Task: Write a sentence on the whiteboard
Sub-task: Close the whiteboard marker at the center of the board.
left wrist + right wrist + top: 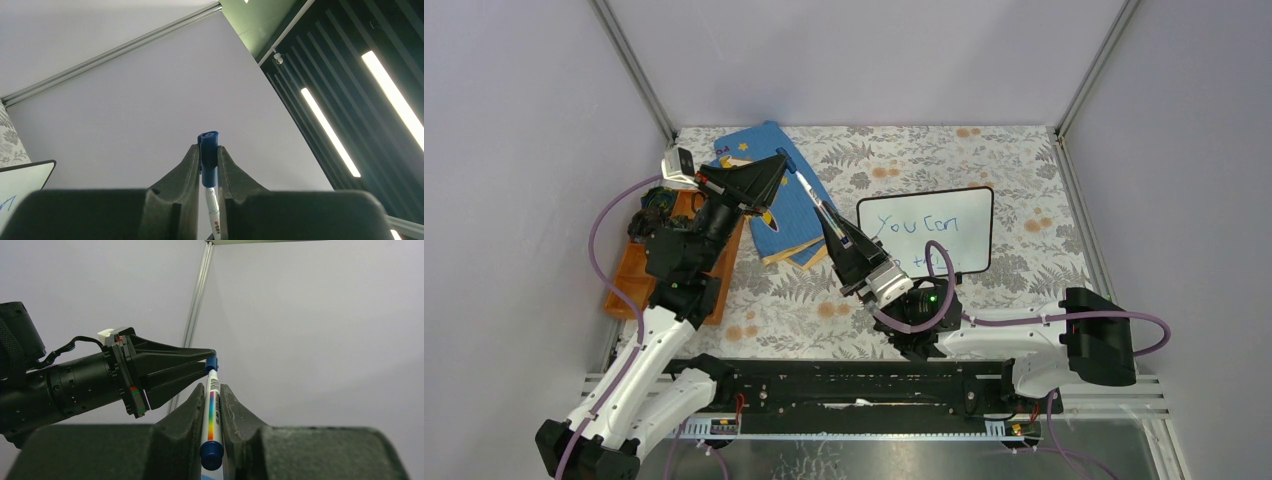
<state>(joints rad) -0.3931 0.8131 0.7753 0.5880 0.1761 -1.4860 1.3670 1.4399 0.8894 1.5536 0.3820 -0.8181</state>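
Observation:
The whiteboard (934,228) lies at centre right. The sentence (920,227) shows "You can" in blue; its second line is mostly hidden behind my right arm. A corner of the whiteboard also shows in the left wrist view (20,182). My right gripper (823,213) (212,390) is shut on the white marker (210,415) with a rainbow stripe, held in the air above the blue cloth. My left gripper (783,161) (208,150) is shut on the marker's blue cap (208,155) (211,363). The cap sits on the marker's end.
A folded blue cloth lies left of the whiteboard on the floral cloth (1024,170). An orange tray (636,272) stands at the left edge under my left arm. Grey enclosure walls with metal posts (639,70) close in the back and sides.

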